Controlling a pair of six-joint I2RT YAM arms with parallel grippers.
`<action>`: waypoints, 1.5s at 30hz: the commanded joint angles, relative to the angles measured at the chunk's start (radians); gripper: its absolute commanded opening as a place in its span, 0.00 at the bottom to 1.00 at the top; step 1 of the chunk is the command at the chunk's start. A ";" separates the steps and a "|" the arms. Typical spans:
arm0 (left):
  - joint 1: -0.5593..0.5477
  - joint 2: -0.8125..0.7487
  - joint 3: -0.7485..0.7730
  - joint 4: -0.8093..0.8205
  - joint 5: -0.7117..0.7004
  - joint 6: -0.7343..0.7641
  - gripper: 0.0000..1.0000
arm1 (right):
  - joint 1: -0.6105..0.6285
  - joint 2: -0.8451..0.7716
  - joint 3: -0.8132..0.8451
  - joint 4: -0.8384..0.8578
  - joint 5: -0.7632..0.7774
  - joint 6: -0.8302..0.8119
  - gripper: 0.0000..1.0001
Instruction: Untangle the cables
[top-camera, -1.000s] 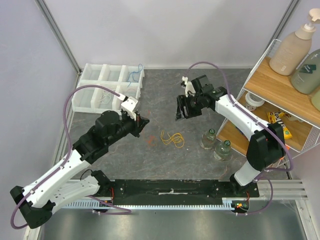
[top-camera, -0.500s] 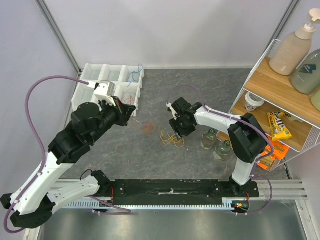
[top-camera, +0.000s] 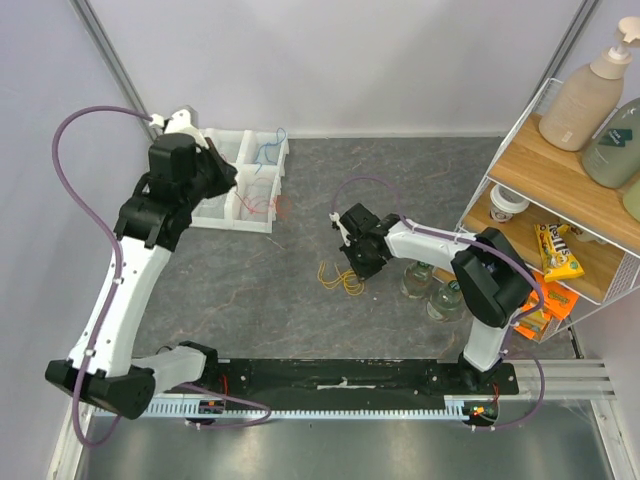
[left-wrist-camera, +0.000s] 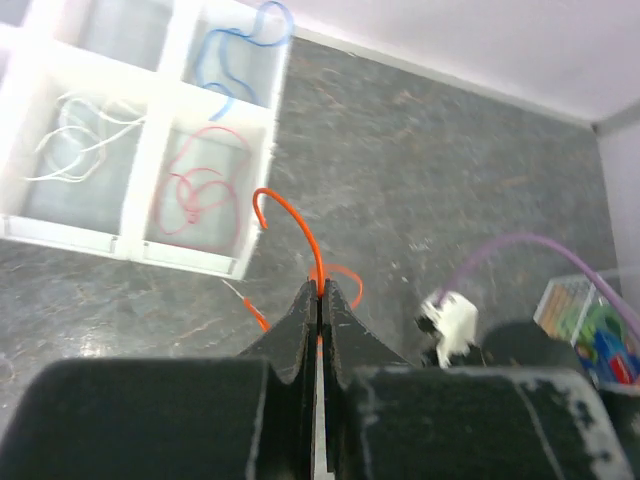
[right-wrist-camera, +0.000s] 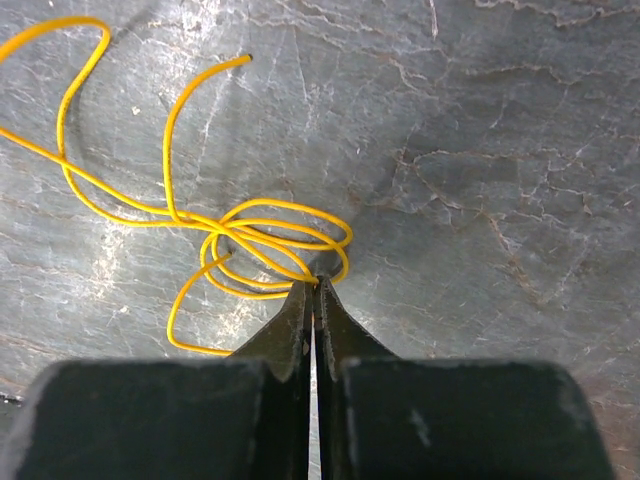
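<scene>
Left wrist: left gripper (left-wrist-camera: 320, 295) clenched on orange cable (left-wrist-camera: 319, 268), just right of white tray (left-wrist-camera: 160, 130) | right gripper (right-wrist-camera: 313, 285) pinching yellow cable (right-wrist-camera: 175, 218) on table (right-wrist-camera: 480, 120), well right of tray | risk: thin tip-pinches may slip; lifting could tighten the yellow tangle.

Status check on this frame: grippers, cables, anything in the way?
Left gripper shut on thin orange cable, by white compartment tray. Right gripper shut on tangled yellow cable lying on grey table. Two green-capped clear bottles stand close by.
</scene>
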 joint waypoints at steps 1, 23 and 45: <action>0.153 0.041 0.040 0.105 0.041 -0.103 0.02 | 0.002 -0.091 -0.010 0.020 -0.020 0.015 0.00; 0.642 0.367 0.091 0.383 -0.091 -0.238 0.02 | -0.003 -0.205 0.062 -0.119 -0.088 -0.078 0.00; 0.697 0.637 0.155 0.354 -0.065 -0.340 0.01 | -0.037 -0.102 0.142 -0.139 -0.103 -0.110 0.00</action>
